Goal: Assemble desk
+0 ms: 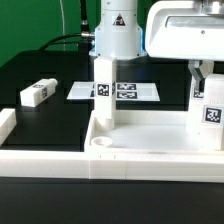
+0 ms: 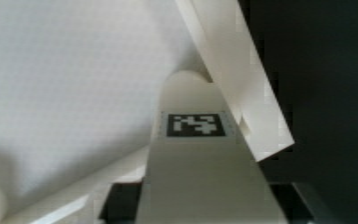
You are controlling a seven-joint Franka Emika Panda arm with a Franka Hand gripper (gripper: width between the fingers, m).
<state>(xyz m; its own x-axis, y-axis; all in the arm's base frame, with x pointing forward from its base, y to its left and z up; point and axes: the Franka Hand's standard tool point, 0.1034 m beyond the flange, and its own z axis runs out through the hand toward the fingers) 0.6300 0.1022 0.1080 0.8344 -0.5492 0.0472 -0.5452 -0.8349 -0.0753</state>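
Observation:
The white desk top (image 1: 150, 135) lies flat at the front, rim up, with a round socket (image 1: 100, 147) at its near corner. One tagged leg (image 1: 104, 95) stands upright at its corner on the exterior view's left. My gripper (image 1: 204, 86) hangs over the corner on the exterior view's right, shut on a second upright tagged leg (image 1: 211, 110). In the wrist view that leg (image 2: 197, 125) runs down between my dark fingers (image 2: 133, 200), its far end against the desk top (image 2: 69, 80) near the rim.
A third white leg (image 1: 35, 95) lies loose on the black table at the exterior view's left. The marker board (image 1: 127, 90) lies flat behind the desk top. The arm's base (image 1: 115, 30) stands at the back. A low white border rail (image 1: 40, 160) runs along the front.

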